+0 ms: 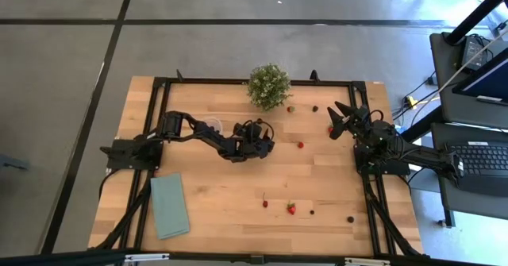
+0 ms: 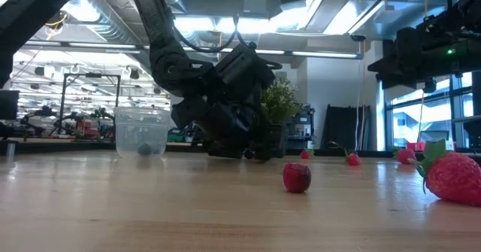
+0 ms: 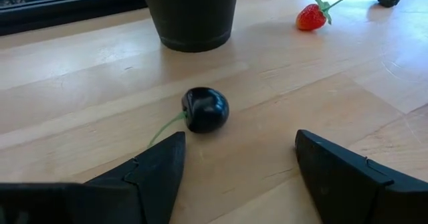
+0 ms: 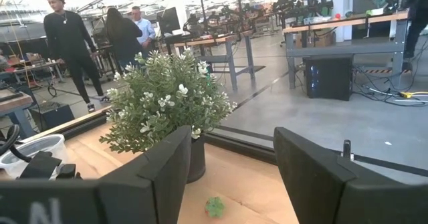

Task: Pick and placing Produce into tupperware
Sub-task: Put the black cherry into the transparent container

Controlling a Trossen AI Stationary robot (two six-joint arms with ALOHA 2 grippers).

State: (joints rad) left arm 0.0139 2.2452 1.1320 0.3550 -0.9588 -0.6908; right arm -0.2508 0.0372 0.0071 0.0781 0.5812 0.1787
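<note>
The task was barely begun: the cup point(image 2: 141, 134) stood near the plant point(image 1: 267, 86), behind the left arm, with what looked like one dark berry inside, while strawberries point(image 1: 291, 209) and dark berries point(image 1: 350, 218) lay scattered over the surface point(image 1: 222, 210). The left gripper point(image 3: 237, 167), fingers wide and empty, hung low over a dark cherry point(image 3: 205, 109). The right gripper point(image 4: 231, 177) waited at the right edge, fingers parted, holding nothing. The cup's contents were hard to make out.
</note>
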